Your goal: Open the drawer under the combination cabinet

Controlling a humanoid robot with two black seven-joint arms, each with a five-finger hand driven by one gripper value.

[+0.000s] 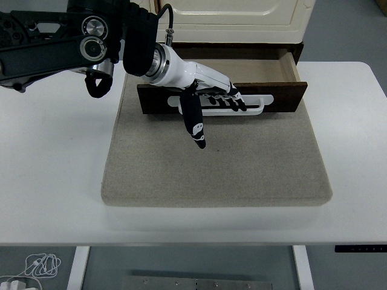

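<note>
The drawer (266, 66) stands partly out from under the cream cabinet (233, 18), over the grey mat (211, 163). The left hand (208, 96) hooks four fingers (233, 99) through the white handle (257, 104) (thumb hanging free below). The pulling step looks underway; next calls for letting go of the handle and moving the hand away.

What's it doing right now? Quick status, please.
Left hand hooked in the white handle, thumb hanging free. Drawer partly out over the grey mat. Right hand not in view. Nothing in the way.
</note>
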